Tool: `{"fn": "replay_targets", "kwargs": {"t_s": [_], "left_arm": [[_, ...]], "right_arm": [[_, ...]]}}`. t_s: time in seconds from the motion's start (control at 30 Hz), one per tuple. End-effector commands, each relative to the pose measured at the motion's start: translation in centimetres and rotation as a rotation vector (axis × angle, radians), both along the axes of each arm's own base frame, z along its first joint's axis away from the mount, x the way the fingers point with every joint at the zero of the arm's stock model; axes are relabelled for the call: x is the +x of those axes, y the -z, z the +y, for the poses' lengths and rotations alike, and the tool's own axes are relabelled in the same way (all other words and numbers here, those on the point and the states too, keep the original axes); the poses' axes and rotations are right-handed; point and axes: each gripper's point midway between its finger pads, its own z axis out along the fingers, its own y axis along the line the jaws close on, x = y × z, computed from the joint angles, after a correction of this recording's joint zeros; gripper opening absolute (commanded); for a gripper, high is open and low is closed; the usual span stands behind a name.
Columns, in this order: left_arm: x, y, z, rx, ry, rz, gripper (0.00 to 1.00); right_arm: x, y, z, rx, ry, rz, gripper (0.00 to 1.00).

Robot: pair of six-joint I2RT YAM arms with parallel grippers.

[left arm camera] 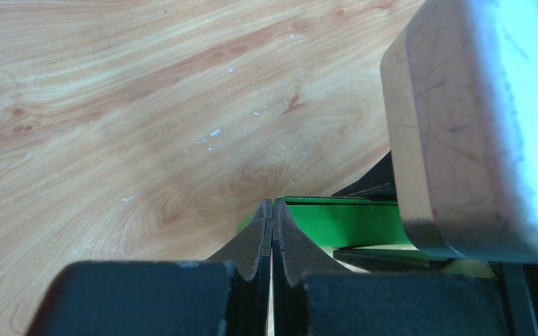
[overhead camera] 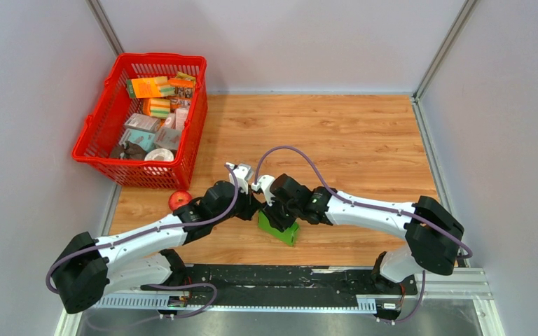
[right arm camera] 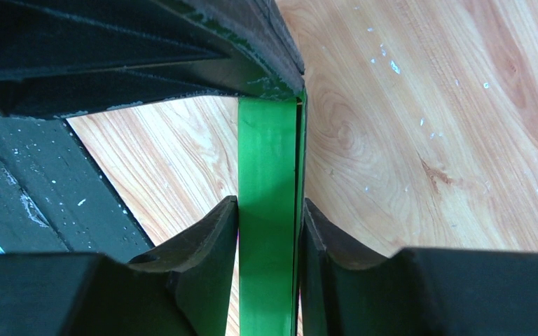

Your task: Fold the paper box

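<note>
The paper box (right arm camera: pixel 269 147) is down on the table (right arm camera: pixel 420 140), and one thin green panel of it runs straight through the right gripper (right arm camera: pixel 269 210), whose jaws are opening around it. The left gripper (left arm camera: pixel 272 213) has its jaws pressed together with the green card just beside the tips. I can't tell if any edge is actually caught in there. My worry is that with thin card and two grippers nose to nose, a tug from either could crease or tear the panel, or the fingers could knock together. Past both jaws it's open wood. The red basket (overhead camera: pixel 150 175) and a small red round thing (overhead camera: pixel 179 199) sit well to the left of the left jaws.
</note>
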Motion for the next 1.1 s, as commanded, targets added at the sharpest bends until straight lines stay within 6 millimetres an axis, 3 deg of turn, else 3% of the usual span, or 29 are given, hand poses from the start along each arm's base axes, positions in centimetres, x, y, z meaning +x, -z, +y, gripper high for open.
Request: {"fn": "replay_targets", "kwargs": {"t_s": [0.0,0.43,0.7,0.83,1.07], "left_arm": [[-3.2,1.8,-1.1,0.061,0.177,-0.032,0.00],[-4.5,2.9,-0.9,0.068,0.191,-0.005,0.00],[-5.6,1.9,-1.4,0.008,0.204,0.029,0.00],[-6.1,1.8,-1.9,-0.023,0.205,0.067,0.00],[-6.3,1.4,-2.4,-0.074,0.171,0.129,0.00]], "right_arm": [[1.1,0.1,0.6,0.015,0.048,-0.063,0.39],[1.3,0.3,0.3,0.021,0.076,-0.101,0.42],[1.3,-0.3,0.3,0.045,0.092,-0.108,0.48],[1.4,0.2,0.3,0.031,0.100,-0.126,0.47],[1.6,0.9,0.5,0.007,0.107,-0.155,0.36]]}}
